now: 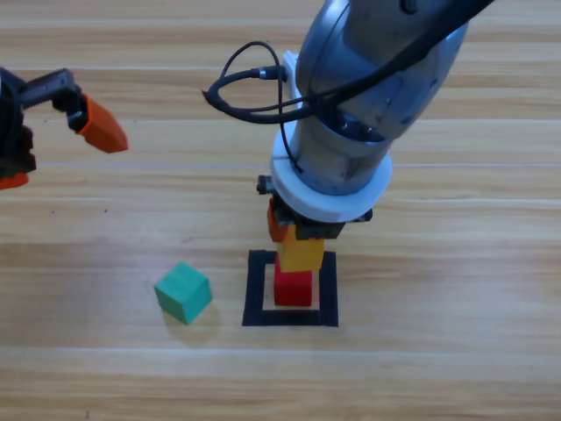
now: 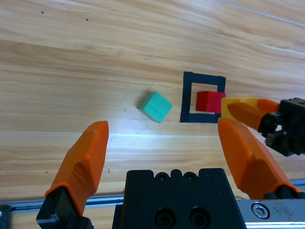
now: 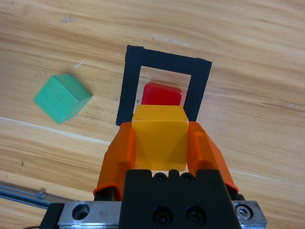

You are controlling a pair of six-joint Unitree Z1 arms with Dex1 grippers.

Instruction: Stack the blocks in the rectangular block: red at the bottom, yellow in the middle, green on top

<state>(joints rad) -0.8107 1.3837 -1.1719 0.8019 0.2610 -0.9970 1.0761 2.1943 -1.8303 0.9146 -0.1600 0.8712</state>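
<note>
The red cube (image 1: 293, 288) sits inside the black tape square (image 1: 256, 291). My right gripper (image 1: 301, 237) is shut on the yellow cube (image 1: 302, 253), which hangs just above the red one and slightly toward the picture's top. In the right wrist view the yellow cube (image 3: 159, 137) fills the gap between the orange jaws, with the red cube (image 3: 162, 94) and the tape square (image 3: 128, 86) beyond it. The green cube (image 1: 183, 292) lies tilted on the table left of the square. My left gripper (image 1: 53, 140) waits open at the left edge.
Bare wooden table surrounds the tape square. The right arm's large grey body (image 1: 368, 88) hangs over the centre and hides the table behind the stack. In the left wrist view the green cube (image 2: 155, 106) lies left of the tape square (image 2: 187, 98).
</note>
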